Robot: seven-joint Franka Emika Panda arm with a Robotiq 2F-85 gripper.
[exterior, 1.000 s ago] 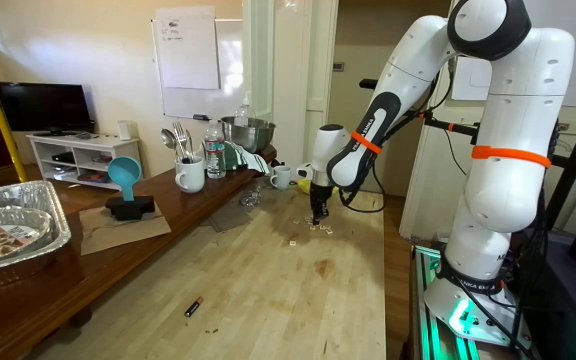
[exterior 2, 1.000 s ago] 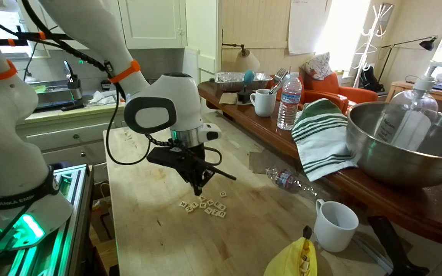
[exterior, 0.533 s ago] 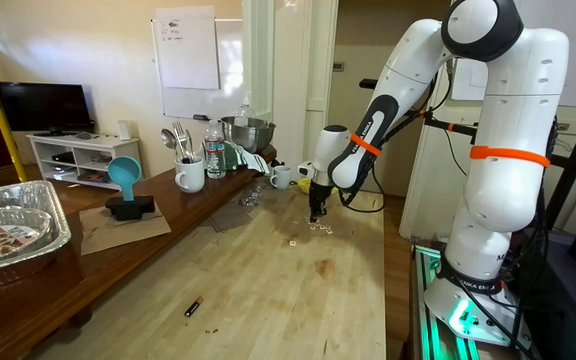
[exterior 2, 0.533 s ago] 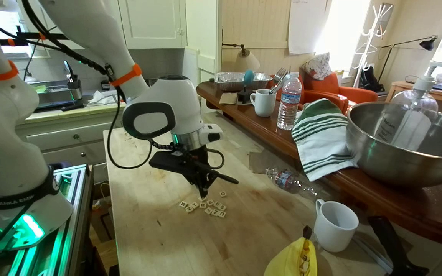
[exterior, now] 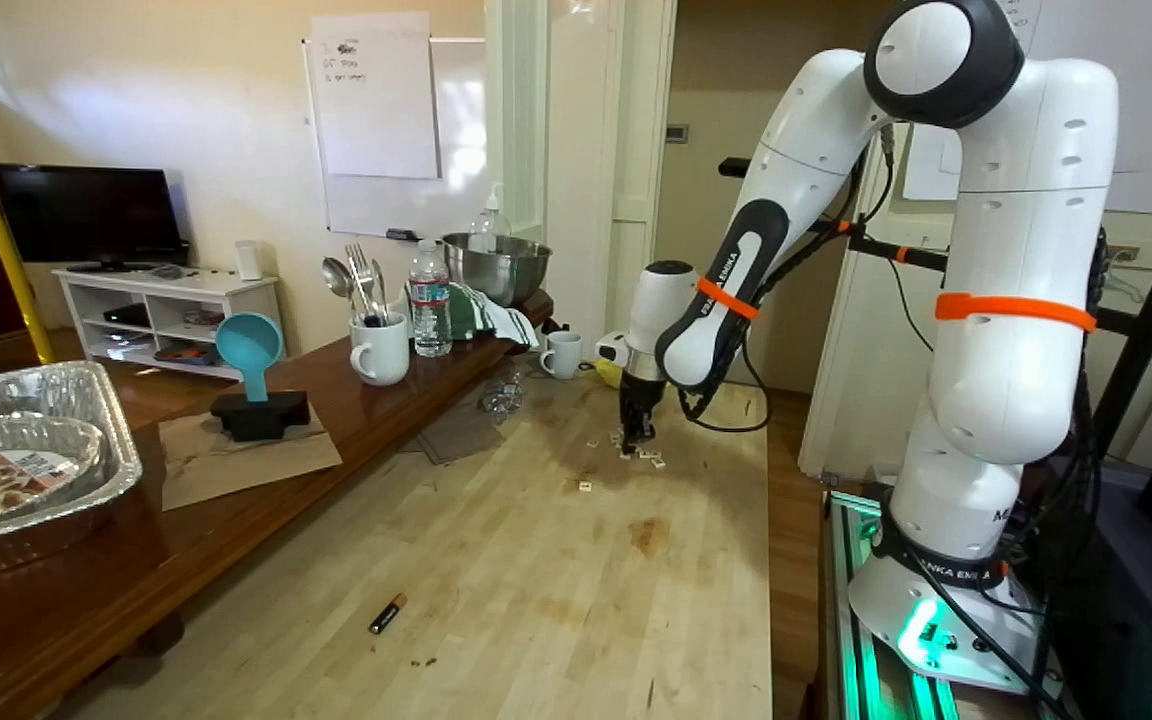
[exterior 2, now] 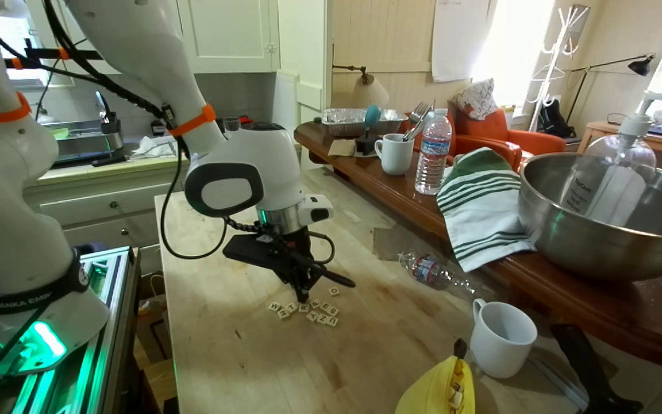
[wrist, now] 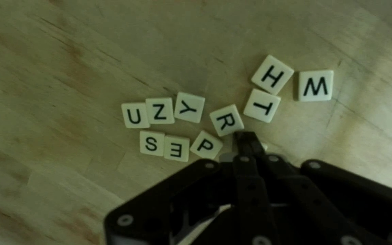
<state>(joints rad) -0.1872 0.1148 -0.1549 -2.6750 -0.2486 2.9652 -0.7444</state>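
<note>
1. Black gripper, fully closed and pointed down, with nothing visible in its grasp; low over a scatter of letter tiles on a pale wooden tabletop.
2. Directly beneath the tips in the wrist view: a mostly covered tile with its letter hidden; touching or apart, impossible to tell.
3. Just beyond the tips, slightly left: the R tile.
4. Left of the tips: the P tile near; further left, the E tile and the S tile, side by side and touching.
5. Left and farther beyond: the Y tile, the Z tile and the U tile in a row.
6. Beyond the tips, toward the right: the T tile, then the H tile, then the W tile farthest right.
7. In an exterior view, near and right of the gripper: a lone tile.
8. In the same view, nearer the camera than the gripper: a yellow pouch and a white mug; off to the right, a clear bottle on its side.
9. Farther right, on a raised dark ledge: an upright water bottle, a striped towel and a steel bowl.
10. In an exterior view, well apart from the gripper and nearer the camera: a battery.
</note>
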